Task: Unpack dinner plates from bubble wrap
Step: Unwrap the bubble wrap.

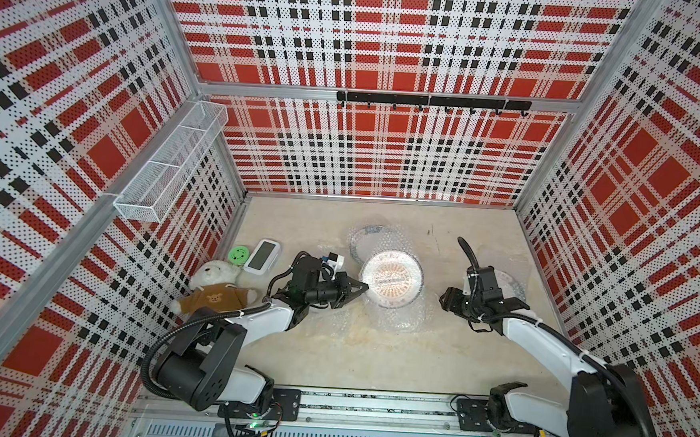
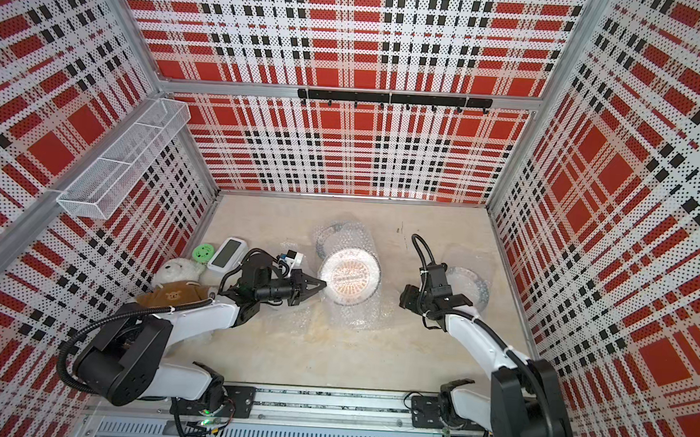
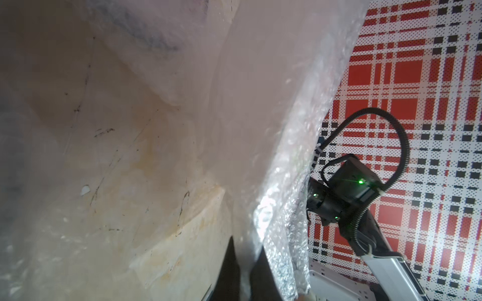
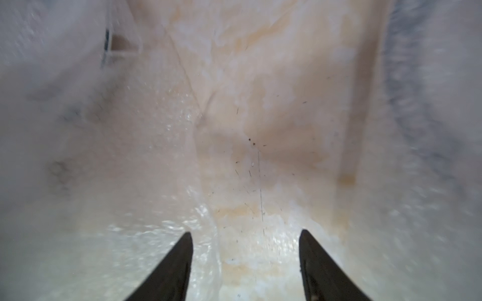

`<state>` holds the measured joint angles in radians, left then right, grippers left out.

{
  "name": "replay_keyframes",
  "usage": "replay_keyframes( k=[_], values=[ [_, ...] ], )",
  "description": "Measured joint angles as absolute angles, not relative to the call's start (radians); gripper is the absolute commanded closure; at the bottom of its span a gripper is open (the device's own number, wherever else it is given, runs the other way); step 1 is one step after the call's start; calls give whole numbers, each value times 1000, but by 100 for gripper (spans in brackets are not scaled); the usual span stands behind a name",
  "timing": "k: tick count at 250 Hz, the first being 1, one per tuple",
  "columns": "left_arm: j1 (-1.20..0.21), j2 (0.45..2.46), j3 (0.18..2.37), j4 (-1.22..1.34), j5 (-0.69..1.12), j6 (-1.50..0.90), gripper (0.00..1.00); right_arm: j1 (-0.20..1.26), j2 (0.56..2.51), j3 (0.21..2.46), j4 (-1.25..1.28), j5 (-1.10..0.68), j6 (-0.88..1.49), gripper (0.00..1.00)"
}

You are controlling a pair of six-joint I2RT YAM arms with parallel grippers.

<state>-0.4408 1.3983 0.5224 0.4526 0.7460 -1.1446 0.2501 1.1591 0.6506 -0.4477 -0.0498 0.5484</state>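
While the left gripper (image 1: 361, 289) is holding the sunburst plate (image 1: 392, 277) by its left rim, above the table with bubble wrap still on it, the right gripper (image 4: 245, 234) is hovering, jaws apart, on the plate's other side; likely next: sliding the sheet out.

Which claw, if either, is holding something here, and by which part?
Left claw pinches the plate by its left rim, wrap and all; right claw is open, holding nothing.
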Motion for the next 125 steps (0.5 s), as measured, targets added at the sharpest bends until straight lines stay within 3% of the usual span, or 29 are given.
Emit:
replay_keyframes(
  k=[28,68,125],
  values=[
    [-476,1405,549,421,742,-1116,100,199,1042,716,-506,-29,516,12],
    [-513,1435,582,410,739,-1093,100,186,960,768,-458,-214,467,12],
    [-531,1464,599,397,733,-1083,100,189,1042,743,-344,-456,480,33]
  ],
)
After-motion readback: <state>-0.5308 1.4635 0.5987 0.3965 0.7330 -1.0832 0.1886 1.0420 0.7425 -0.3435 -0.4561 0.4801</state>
